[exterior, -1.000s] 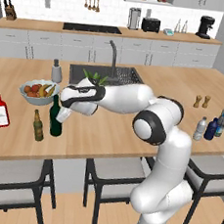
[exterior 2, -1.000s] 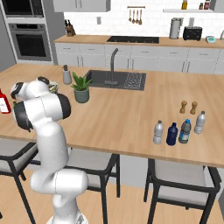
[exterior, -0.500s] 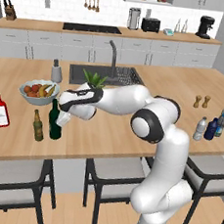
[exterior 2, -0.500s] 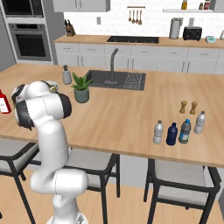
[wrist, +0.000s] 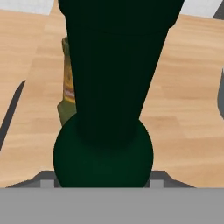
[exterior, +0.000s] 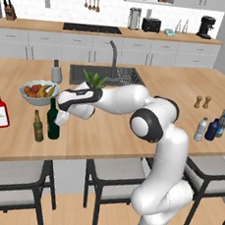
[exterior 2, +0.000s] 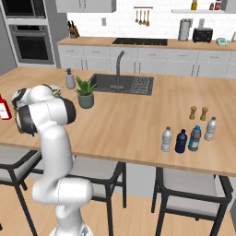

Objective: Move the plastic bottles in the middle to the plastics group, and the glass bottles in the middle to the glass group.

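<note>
— What sits by the sink (exterior: 119,76)?
— A potted plant (exterior 2: 85,91) and a grey dispenser (exterior 2: 70,79).
— And elsewhere on the wooden counter (exterior 2: 133,122)?
— A fruit bowl (exterior: 37,91) toward one end, two wooden shakers (exterior 2: 198,113) toward the other.

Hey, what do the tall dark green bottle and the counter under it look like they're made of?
The tall green bottle looks like glossy dark glass, judging by its wine-style narrow neck. The counter looks like light wood with a matte finish, showing plank seams and grain.

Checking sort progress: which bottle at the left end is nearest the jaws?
The tall dark green bottle, right at the gripper; the olive-brown bottle stands beside it, the red flask farther left.
</note>
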